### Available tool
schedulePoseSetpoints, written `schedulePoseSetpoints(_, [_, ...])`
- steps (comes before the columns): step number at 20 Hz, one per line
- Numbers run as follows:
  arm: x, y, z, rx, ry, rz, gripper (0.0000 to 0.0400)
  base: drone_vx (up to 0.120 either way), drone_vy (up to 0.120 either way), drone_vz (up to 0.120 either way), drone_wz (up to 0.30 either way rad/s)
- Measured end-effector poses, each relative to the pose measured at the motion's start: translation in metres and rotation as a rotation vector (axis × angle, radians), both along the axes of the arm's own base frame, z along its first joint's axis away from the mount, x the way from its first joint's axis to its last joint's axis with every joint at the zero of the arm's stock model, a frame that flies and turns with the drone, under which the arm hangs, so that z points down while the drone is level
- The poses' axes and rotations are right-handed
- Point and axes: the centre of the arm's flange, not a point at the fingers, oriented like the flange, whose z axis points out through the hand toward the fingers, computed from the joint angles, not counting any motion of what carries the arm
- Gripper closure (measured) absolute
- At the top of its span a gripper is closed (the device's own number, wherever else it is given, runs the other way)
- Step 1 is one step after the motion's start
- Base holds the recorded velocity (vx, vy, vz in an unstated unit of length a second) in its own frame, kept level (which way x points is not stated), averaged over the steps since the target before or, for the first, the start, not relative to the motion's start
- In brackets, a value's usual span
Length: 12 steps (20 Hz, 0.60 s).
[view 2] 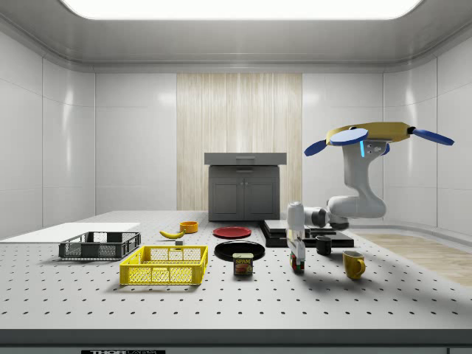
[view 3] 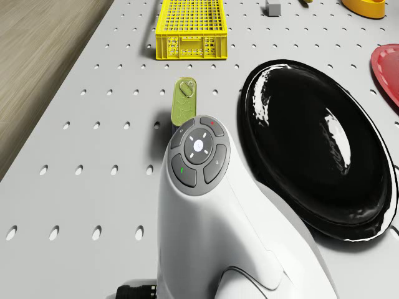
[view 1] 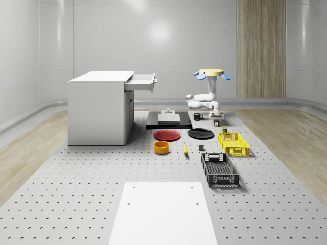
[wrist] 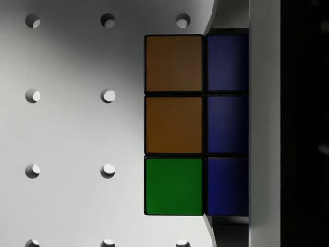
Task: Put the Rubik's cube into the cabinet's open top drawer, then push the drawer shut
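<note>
The Rubik's cube [wrist: 175, 123] rests on the perforated table and shows orange, green and blue tiles; a grey part of the gripper hides its third column. In the side view the cube [view 2: 297, 264] sits right at the tip of my gripper [view 2: 297, 258], which points straight down at table level. The drone [view 1: 212, 73] hovers over the table's far right part, and its white arm bends down to the gripper [view 1: 216, 118]. The white cabinet [view 1: 99, 109] stands at the whole-scene view's left, well away from the gripper. Its top drawer [view 1: 140, 81] is pulled out.
A Spam can [view 1: 224, 126] and a black plate [view 1: 200, 133] lie close to the gripper. A black mug [view 1: 197, 116] and a black platform [view 1: 168, 120] are behind. A red plate [view 1: 167, 135], orange bowl [view 1: 161, 147], banana [view 1: 185, 148], yellow crate [view 1: 233, 143] and black crate [view 1: 219, 169] sit nearer.
</note>
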Motion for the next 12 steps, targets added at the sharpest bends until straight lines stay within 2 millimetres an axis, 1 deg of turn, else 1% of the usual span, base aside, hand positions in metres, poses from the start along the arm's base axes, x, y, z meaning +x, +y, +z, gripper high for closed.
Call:
schedulePoseSetpoints(2, [0.0, 0.0, -0.008, 0.0, 0.0, 0.0, 0.0075, 0.0, 0.0, 0.12, 0.0])
schedulePoseSetpoints(6, [0.0, 0.0, -0.018, 0.0, 0.0, 0.0, 0.0075, 0.12, -0.12, 0.12, 0.0])
schedulePoseSetpoints(12, [0.0, 0.0, -0.025, 0.0, 0.0, 0.0, 0.0075, 0.12, -0.12, 0.12, 0.0])
